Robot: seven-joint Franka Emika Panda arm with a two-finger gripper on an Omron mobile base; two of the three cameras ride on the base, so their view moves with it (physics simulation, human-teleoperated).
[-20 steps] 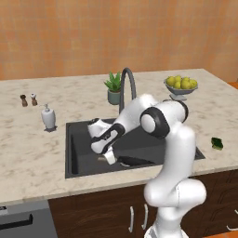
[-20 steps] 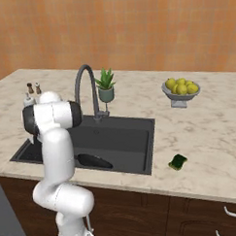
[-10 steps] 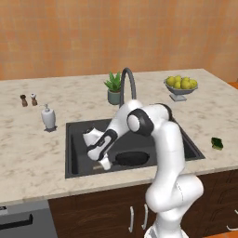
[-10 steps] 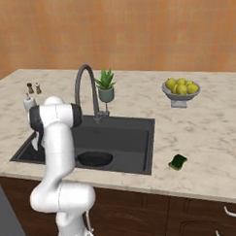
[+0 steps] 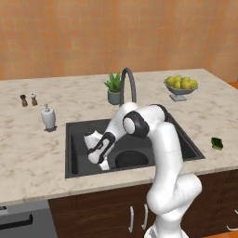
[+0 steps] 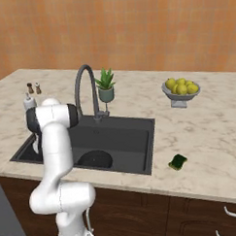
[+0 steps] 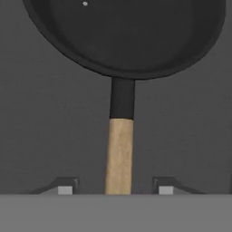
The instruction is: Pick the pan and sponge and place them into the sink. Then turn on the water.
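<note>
The black pan (image 5: 132,158) lies flat on the floor of the dark sink (image 5: 75,139), its light wooden handle (image 7: 119,156) pointing toward my gripper (image 5: 105,163). In the hand view my gripper (image 7: 115,189) is open: the two fingertips (image 7: 66,188) stand on either side of the handle with a clear gap on each side. The pan (image 6: 95,159) also shows in the front of the sink (image 6: 136,133) from the right. The small green sponge (image 5: 216,143) (image 6: 178,161) rests on the marble counter right of the sink. No water runs from the arched faucet (image 5: 128,82).
A potted plant (image 5: 113,88) stands behind the faucet. The bowl of lemons (image 5: 181,87) sits at the back right. A soap dispenser (image 5: 48,117) and two small shakers (image 5: 28,99) stand left of the sink.
My arm has swung lower and leftward into the basin, bringing the pan down with it. The pan now rests on the sink floor.
</note>
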